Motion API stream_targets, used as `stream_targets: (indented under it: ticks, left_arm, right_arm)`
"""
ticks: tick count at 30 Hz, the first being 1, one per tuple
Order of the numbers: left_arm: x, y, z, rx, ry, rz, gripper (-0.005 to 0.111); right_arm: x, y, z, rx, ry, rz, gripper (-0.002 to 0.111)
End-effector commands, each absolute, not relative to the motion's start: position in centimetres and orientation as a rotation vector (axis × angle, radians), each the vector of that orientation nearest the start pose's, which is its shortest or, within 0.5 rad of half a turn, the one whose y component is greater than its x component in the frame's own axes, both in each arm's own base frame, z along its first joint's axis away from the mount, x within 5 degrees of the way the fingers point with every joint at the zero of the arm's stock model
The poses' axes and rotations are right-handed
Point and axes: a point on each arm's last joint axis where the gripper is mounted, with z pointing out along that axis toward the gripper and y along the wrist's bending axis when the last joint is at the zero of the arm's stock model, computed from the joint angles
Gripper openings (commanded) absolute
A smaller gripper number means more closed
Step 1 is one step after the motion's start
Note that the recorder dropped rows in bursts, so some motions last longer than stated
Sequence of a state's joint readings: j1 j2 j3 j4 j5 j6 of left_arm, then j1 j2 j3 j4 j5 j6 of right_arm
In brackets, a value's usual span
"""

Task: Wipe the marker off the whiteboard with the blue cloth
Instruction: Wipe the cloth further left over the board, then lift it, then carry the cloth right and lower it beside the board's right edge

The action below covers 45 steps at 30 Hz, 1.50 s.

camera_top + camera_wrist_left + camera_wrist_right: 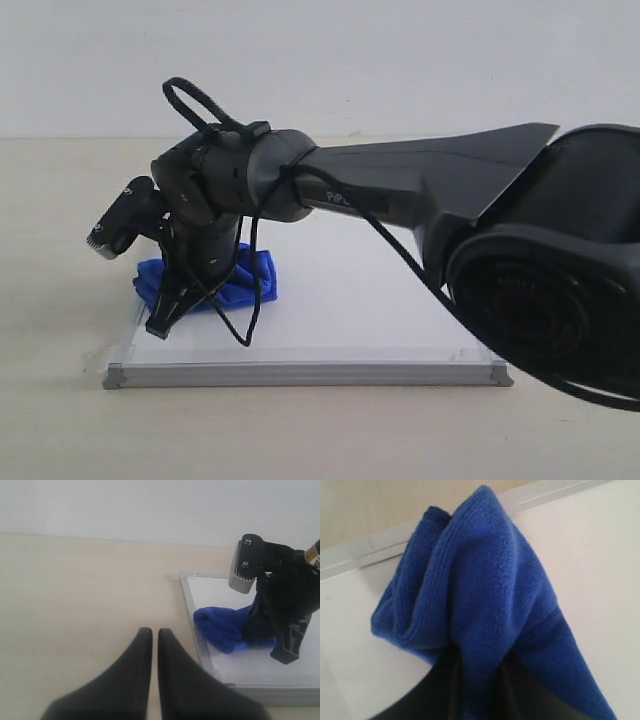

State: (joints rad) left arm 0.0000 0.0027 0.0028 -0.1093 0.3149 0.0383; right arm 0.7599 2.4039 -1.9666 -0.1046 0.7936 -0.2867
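Right claw (172,310) clamps the cloth (258,278) down on the board (380,300) at nine o'clock. No marker shows on the bare board; wiping looks done, unless the arm (400,190) hides some.

I've got ribbed royal-blue cloth (262,278) at nine o'clock on white, grey-framed whiteboard (350,300), black left gripper (151,642), black right gripper (167,318), beige table (50,250), white wall (400,60).

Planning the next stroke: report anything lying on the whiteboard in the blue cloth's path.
Nothing visible. The right gripper holds the blue cloth on the whiteboard; the board shown beside it is bare, though the arm hides part.
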Motion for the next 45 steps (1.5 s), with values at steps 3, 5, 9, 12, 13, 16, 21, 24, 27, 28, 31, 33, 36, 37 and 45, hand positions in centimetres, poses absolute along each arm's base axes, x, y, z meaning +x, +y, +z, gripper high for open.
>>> stream_targets:
  ticks: [3,5,9,12,13,16,21,24,27,28,31,33,36,37,45]
  left_arm:
    - [5.4,-0.3,18.5,-0.032,1.794,-0.076,0.004]
    - [5.4,-0.3,18.5,-0.032,1.794,-0.076,0.004]
    - [5.4,-0.3,18.5,-0.032,1.794,-0.076,0.004]
    - [5.4,-0.3,18.5,-0.032,1.794,-0.076,0.004]
    - [5.4,-0.3,18.5,-0.032,1.794,-0.076,0.004]
    - [5.4,-0.3,18.5,-0.032,1.794,-0.076,0.004]
    - [5.4,-0.3,18.5,-0.032,1.794,-0.076,0.004]
    - [5.4,-0.3,18.5,-0.032,1.794,-0.076,0.004]
    - [5.4,-0.3,18.5,-0.032,1.794,-0.076,0.004]
    - [5.4,-0.3,18.5,-0.032,1.794,-0.076,0.004]
    - [5.4,-0.3,18.5,-0.032,1.794,-0.076,0.004]
    - [5.4,-0.3,18.5,-0.032,1.794,-0.076,0.004]
    - [5.4,-0.3,18.5,-0.032,1.794,-0.076,0.004]
    - [5.4,-0.3,18.5,-0.032,1.794,-0.076,0.004]
    - [5.4,-0.3,18.5,-0.032,1.794,-0.076,0.004]
  right_arm:
    - [42.5,29.9,13.1,-1.118,2.383,-0.169,0.000]
    - [43.1,28.8,13.1,-1.060,2.421,-0.155,0.000]
    - [42.9,28.7,12.7,-1.085,2.464,-0.089,0.000]
    - [41.3,30.6,12.5,-1.206,2.474,0.088,0.000]
    - [40.6,31.3,12.4,-1.247,2.470,0.153,0.000]
    - [38.4,33.6,12.6,-1.410,2.423,0.358,0.000]
    - [38.0,34.8,14.1,-1.398,2.326,0.375,0.000]
    - [39.0,34.1,15.4,-1.266,2.334,0.267,0.000]
    - [39.6,32.7,17.3,-1.114,2.389,0.151,0.000]
    - [39.7,32.2,18.1,-1.077,2.401,0.106,0.000]
    - [39.5,31.0,20.4,-0.999,2.396,-0.002,0.000]
    - [39.0,30.3,21.5,-0.966,2.388,-0.018,0.000]
    - [37.9,29.0,22.1,-0.922,2.388,-0.030,0.000]
    - [37.5,28.4,22.2,-0.896,2.392,-0.035,0.000]
    - [35.6,21.2,22.8,-0.476,2.463,-0.089,0.000]
